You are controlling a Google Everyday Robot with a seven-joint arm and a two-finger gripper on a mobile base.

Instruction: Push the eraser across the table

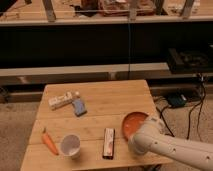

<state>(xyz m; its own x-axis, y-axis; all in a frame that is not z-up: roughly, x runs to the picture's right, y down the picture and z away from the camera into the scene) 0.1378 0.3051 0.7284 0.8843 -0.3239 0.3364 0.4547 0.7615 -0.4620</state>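
Note:
The eraser [109,142], a slim black bar with a pale and reddish label strip, lies lengthwise near the front edge of the light wooden plank table [107,95]. My white arm reaches in from the lower right. The gripper [134,146] is at the arm's rounded end, low over the table just right of the eraser, with a small gap between them. The arm covers part of the table's front right corner.
An orange plate [134,124] sits at the right, partly under my arm. A white cup [70,145] and a carrot [49,142] are front left. A white carton [62,100] and a blue pad [79,107] lie back left. Cables and a black box [176,99] are on the floor.

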